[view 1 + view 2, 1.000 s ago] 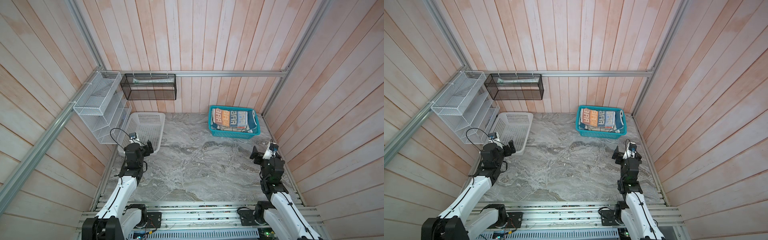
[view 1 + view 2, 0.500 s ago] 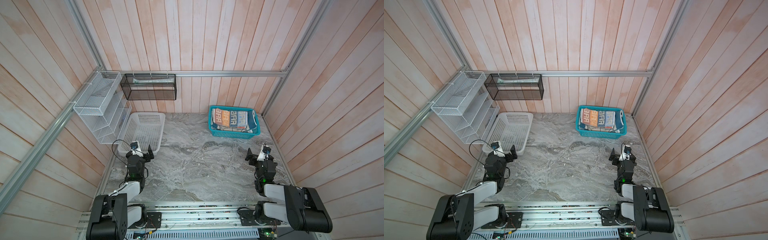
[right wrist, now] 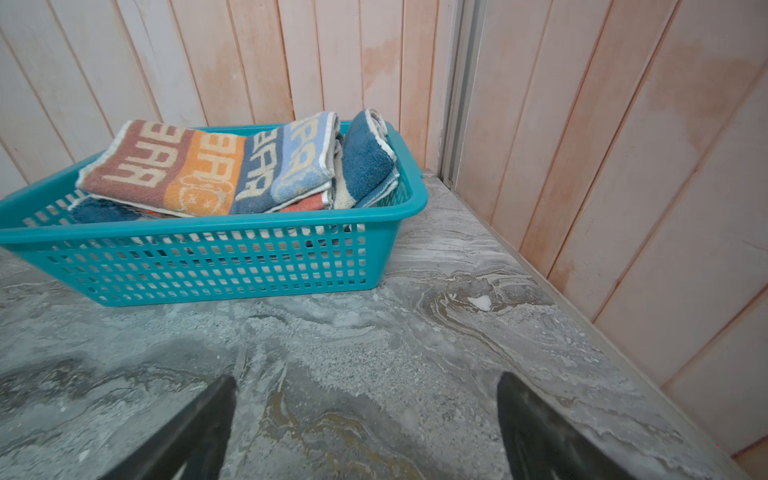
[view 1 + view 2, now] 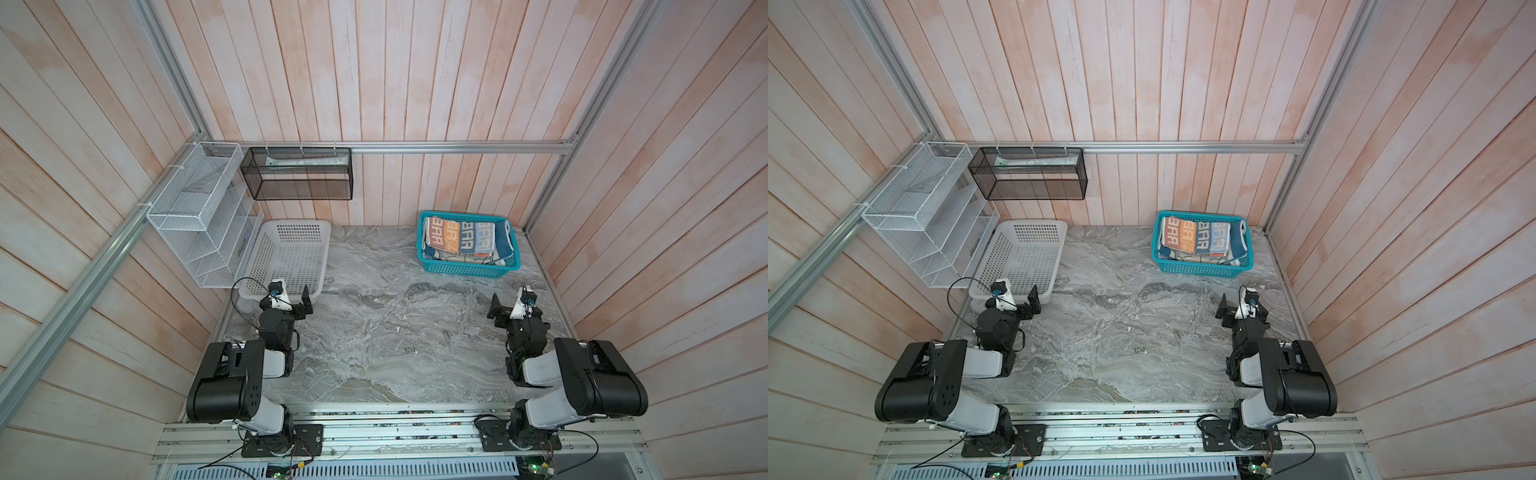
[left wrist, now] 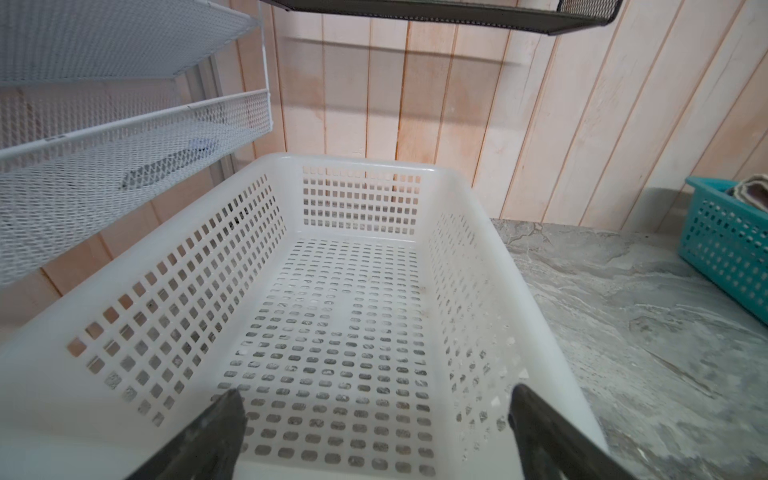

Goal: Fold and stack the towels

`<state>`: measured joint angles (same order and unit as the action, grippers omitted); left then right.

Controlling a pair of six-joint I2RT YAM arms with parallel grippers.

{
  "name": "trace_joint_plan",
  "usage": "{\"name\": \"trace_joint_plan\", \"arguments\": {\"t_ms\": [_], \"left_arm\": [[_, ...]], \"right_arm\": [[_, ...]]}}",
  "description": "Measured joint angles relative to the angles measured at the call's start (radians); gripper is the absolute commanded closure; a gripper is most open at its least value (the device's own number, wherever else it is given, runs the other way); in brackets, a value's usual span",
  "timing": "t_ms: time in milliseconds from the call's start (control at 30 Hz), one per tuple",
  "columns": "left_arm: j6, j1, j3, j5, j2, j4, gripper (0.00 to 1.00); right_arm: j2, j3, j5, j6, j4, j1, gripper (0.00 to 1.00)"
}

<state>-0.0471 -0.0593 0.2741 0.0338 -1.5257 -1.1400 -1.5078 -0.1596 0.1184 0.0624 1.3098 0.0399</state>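
Well, folded terry towels [image 3: 199,170] lie stacked in the slotted teal basket [image 3: 208,226] at the far right of the marbled desk [image 4: 395,340] — the left gripper [image 5: 374,392], spread, by the white perforated basket [image 5: 365,162]; the right gripper [image 3: 365,378], spread, above bare stone.

The folded terry towels [image 4: 460,237] are lying stacked in the teal plastic lattice basket [image 4: 467,271], sitting back right on the grey marbled bench [image 4: 395,332]; the white perforated plastic basket [image 4: 266,259] is sitting back left.
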Motion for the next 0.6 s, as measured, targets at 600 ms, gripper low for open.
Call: {"name": "trace_joint_plan", "arguments": {"t_ms": [600], "left_arm": [[0.018,0.01,0.012,0.022,-0.001,0.019,0.0]], "right_arm": [[0.0,-0.059,0.079,0.001,-0.063,-0.017,0.02]]}}
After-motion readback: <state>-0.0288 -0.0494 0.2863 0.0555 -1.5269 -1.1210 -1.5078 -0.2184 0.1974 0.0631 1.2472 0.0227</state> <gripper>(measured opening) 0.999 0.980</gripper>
